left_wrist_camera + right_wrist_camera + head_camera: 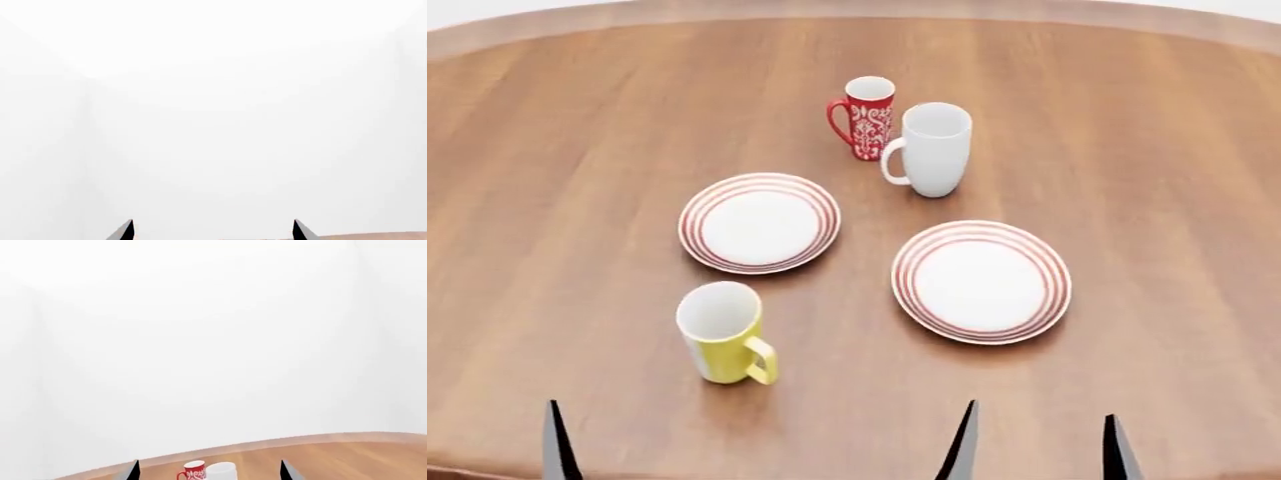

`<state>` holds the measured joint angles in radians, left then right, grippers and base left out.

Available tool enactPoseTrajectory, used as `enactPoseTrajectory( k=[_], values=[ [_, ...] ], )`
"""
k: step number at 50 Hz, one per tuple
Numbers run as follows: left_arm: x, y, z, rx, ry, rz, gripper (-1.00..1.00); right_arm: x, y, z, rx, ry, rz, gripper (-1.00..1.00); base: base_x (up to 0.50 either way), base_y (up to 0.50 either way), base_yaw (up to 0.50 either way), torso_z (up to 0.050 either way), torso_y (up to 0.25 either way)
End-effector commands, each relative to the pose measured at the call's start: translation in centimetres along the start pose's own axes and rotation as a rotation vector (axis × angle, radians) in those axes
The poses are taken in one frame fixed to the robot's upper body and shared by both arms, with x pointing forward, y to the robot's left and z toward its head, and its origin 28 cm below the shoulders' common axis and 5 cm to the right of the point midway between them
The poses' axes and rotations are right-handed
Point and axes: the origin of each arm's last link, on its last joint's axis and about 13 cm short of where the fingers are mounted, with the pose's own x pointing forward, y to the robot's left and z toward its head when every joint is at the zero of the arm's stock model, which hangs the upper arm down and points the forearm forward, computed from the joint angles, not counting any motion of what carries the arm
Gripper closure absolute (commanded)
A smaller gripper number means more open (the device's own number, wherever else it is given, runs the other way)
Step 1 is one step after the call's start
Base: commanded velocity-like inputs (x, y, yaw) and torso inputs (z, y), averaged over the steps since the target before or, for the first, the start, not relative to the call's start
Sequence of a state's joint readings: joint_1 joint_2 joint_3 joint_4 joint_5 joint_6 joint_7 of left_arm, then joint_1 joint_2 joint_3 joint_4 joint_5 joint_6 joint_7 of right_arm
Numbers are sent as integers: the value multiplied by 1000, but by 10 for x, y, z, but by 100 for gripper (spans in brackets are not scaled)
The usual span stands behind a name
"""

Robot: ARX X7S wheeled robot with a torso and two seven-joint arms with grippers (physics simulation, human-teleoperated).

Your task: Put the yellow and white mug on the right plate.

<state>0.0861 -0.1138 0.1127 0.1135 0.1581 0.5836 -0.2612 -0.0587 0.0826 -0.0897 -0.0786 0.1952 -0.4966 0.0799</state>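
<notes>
The yellow and white mug [723, 335] stands upright on the wooden table [1148, 150] at the front left, handle toward the front right. The right plate [982, 281], white with red rings, lies empty to its right. My right gripper [1038, 448] is open and empty at the front edge, just in front of this plate; it also shows in the right wrist view [210, 472]. My left gripper [213, 233] is open and empty. Only one of its fingertips [557, 445] shows in the head view, front left of the yellow mug.
A second ringed plate [759, 222] lies left of centre. A slim red patterned mug [865, 117] and a taller white mug [932, 148] stand close together behind the plates; both show in the right wrist view, red [194, 472] and white [221, 473].
</notes>
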Motion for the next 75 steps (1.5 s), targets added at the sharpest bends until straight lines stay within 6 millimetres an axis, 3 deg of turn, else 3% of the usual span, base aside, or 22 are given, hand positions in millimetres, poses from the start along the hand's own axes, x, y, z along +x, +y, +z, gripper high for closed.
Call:
enactPoseTrajectory(
  k=[1, 8, 47, 53, 59, 65, 75],
  values=[
    [-1, 0, 5, 17, -61, -13, -100, 0, 1, 5, 10, -49, 11, -100, 0, 0, 0, 0, 0],
    [-2, -1, 4, 14, -55, -26, -100, -2, 2, 5, 14, -54, 34, -100, 1, 0, 0, 0, 0],
    [-5, -3, 4, 13, -49, -54, -100, -3, 4, -1, -33, 18, 101, -100, 445, 0, 0, 0, 0],
    [-4, -3, 4, 12, -48, -50, -100, 2, 4, -2, -84, 132, 300, -100, 0, 0, 0, 0, 0],
    [-4, -3, 4, 6, -46, -45, -100, 14, 0, 12, -190, 265, 730, -100, 0, 0, 0, 0, 0],
    [-5, -3, 3, 4, -41, -44, -100, 44, 0, 20, -193, 400, 832, -100, 0, 0, 0, 0, 0],
    [-6, -4, 2, -1, -35, -55, -100, 61, 3, 21, -210, 561, 1008, -100, 0, 0, 0, 0, 0]
  ],
)
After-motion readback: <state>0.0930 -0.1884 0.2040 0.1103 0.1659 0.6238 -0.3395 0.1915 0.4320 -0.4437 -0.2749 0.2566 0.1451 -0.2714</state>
